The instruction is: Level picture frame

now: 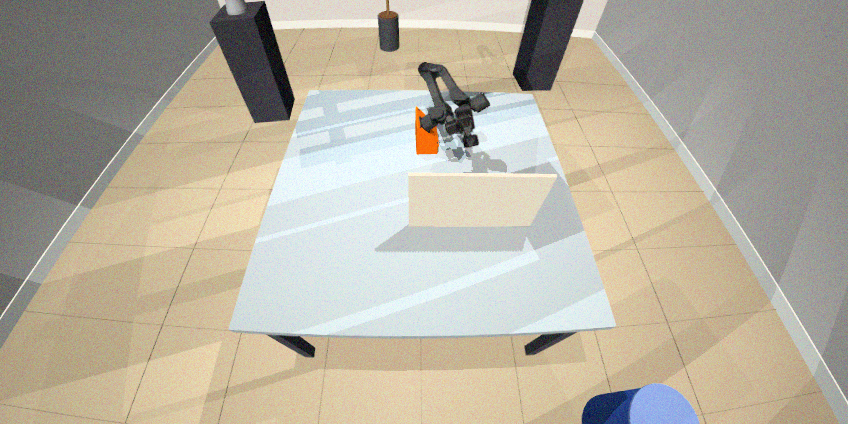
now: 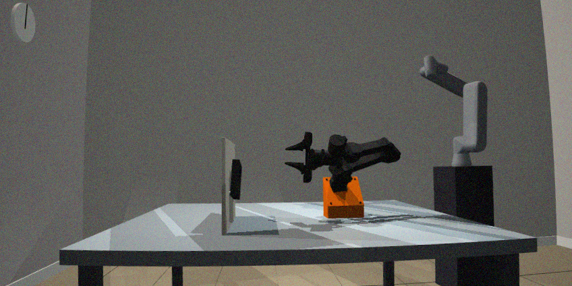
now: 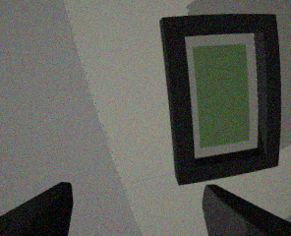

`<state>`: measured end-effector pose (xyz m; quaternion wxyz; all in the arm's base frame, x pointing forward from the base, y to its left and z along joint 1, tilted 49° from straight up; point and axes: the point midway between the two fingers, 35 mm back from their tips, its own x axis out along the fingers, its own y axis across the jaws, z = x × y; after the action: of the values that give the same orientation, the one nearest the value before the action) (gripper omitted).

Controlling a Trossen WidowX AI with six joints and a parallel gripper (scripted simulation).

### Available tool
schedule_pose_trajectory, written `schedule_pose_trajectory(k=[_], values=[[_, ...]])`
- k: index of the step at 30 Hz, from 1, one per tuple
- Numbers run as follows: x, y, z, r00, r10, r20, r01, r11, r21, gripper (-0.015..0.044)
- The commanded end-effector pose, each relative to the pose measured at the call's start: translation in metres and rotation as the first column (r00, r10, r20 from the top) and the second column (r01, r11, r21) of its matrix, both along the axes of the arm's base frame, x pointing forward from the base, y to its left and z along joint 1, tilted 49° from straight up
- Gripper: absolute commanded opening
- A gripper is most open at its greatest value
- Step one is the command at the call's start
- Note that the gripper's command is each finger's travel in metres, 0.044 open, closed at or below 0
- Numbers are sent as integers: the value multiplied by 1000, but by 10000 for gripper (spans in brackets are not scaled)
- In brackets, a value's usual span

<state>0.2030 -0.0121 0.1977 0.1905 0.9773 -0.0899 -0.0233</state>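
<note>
Screw and notched strip hidden behind black frame. Frame's face barely seen edge-on from side; hidden from above behind upright panel. Gripper fingers cut off by wrist picture's bottom edge. Blue cylinder cropped below.

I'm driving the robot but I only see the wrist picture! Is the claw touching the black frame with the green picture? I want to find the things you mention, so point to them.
Observer: No. From the side, there is a gap between the claw (image 2: 285,155) (image 3: 138,186) and the black frame (image 2: 236,179) (image 3: 185,172).
Operator: Oh! So what's the robot arm standing on?
Observer: An orange base (image 1: 426,144) (image 2: 343,210), on the table (image 1: 416,294) (image 2: 280,258).
Operator: And is there anything on the floor behind the robot?
Observer: Yes, the top view shows a potted plant (image 1: 388,33) there, between two dark pedestals (image 1: 249,62) (image 1: 544,39).
</note>
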Motion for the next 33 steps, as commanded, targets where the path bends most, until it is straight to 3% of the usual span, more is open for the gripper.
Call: schedule_pose_trajectory(k=[1,16,33], values=[[0,-1,0,1000,-5,2,5,1000,3,260],[1,0,0,1000,1,0,-1,1000,-2,260],[66,27,-14,997,61,-41,-67,986,-154,260]])
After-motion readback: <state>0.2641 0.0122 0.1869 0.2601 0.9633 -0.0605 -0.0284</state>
